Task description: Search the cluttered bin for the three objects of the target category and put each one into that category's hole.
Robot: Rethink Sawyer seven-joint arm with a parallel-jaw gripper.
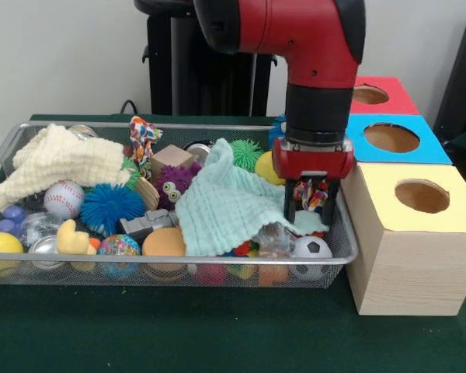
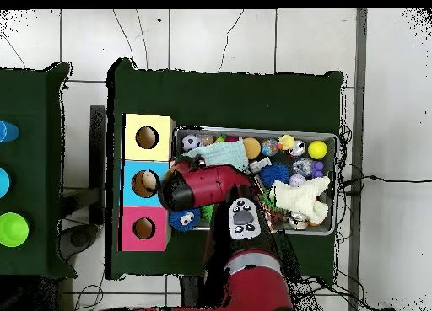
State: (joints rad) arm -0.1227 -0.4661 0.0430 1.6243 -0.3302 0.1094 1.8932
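Pincer: the pincer (image 1: 311,203) hangs at the bin's end nearest the boxes, its two dark fingers open around a multicoloured patterned cloth toy (image 1: 310,194), which sits between the fingers just above the clutter.
Toy's look: small, crumpled, soft; red, yellow and blue patches; it seems to match the patterned cloth piece (image 1: 144,137) standing at the far rim, so fabric scraps look like the target category.
Bin: a wire mesh bin (image 1: 344,247) on the green tabletop (image 1: 217,334), crowded with balls, spiky toys, a cream cloth (image 1: 58,159) and a mint cloth (image 1: 225,203) lying just beside the pincer.
Boxes: three wooden boxes beside the bin, with yellow (image 1: 422,196), blue (image 1: 391,137) and red (image 1: 370,95) tops, each holed; in the overhead view the arm (image 2: 202,186) covers the bin's box-side end.
Step in hand: likely lowering around the toy to grip it for a hole; which hole I cannot tell.
Doing it well: grip the toy first, then rise straight up so the mint cloth's edge does not snag, clear the mesh rim, centre the toy over the hole, and release low, since limp fabric may drape on the hole's edge.
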